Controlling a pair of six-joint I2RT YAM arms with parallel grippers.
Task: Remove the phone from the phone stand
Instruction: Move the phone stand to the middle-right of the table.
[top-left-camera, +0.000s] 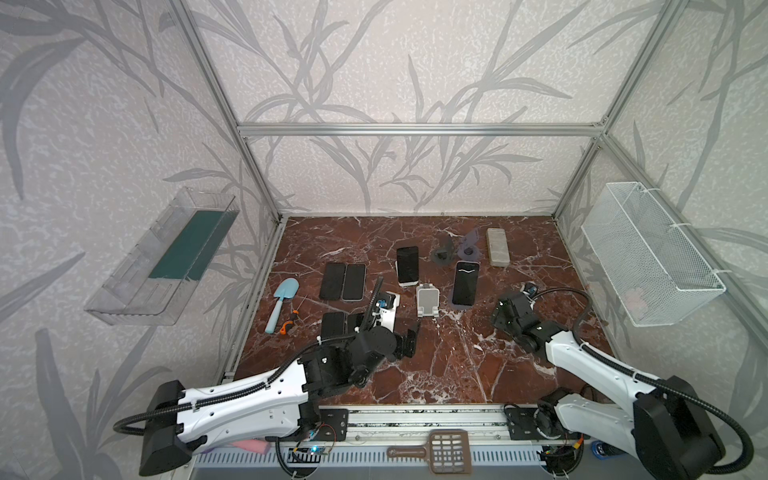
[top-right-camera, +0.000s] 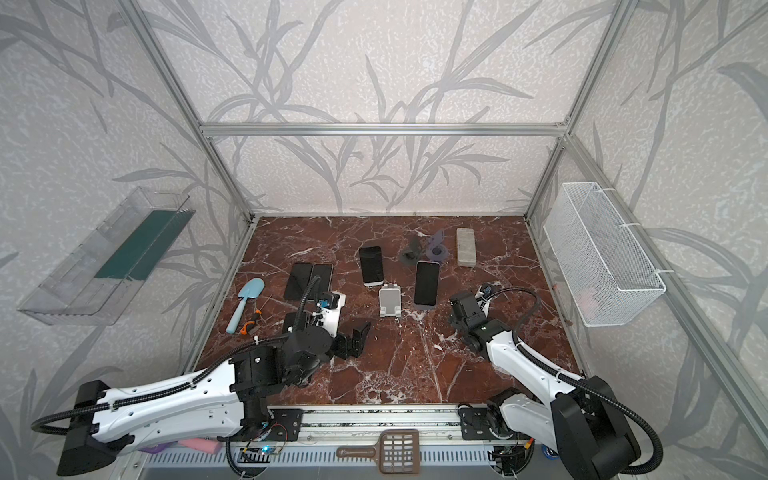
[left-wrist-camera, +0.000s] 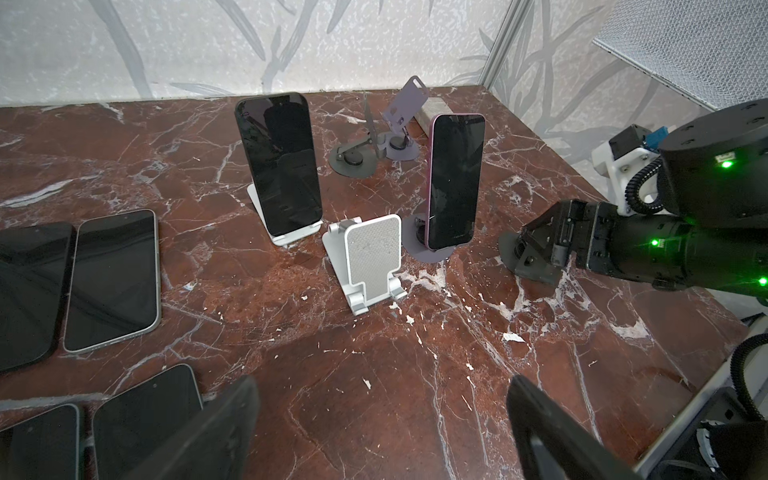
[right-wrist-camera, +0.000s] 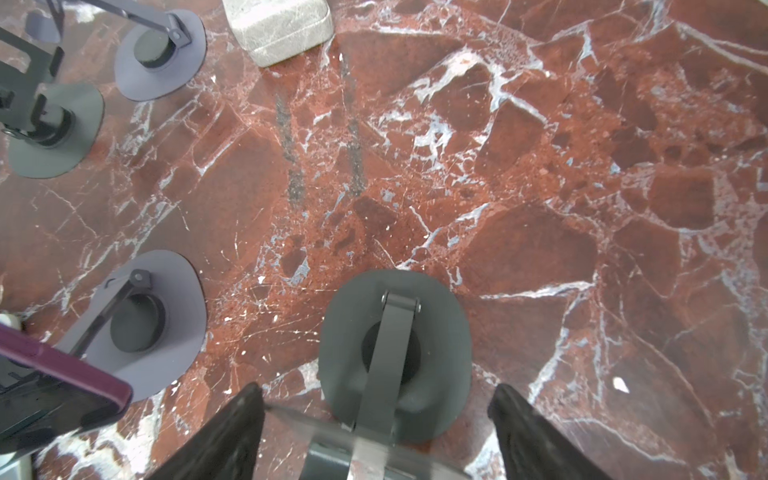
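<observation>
Phone (left-wrist-camera: 455, 183) with purple rim stands upright in its purple stand (left-wrist-camera: 428, 255) near the centre of the bench (left-wrist-camera: 415, 395), untouched. Right claw (right-wrist-camera: 376, 388), spread, straddles an empty dark stand (right-wrist-camera: 436, 332) just beside; left claw (left-wrist-camera: 382, 380), spread, holds nothing. Step: approach. Next, probably: pinch phone edges, lift clear

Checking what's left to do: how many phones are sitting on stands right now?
2: black phone on the far white stand; purple-edged phone on the purple stand. None looks hidden.
</observation>
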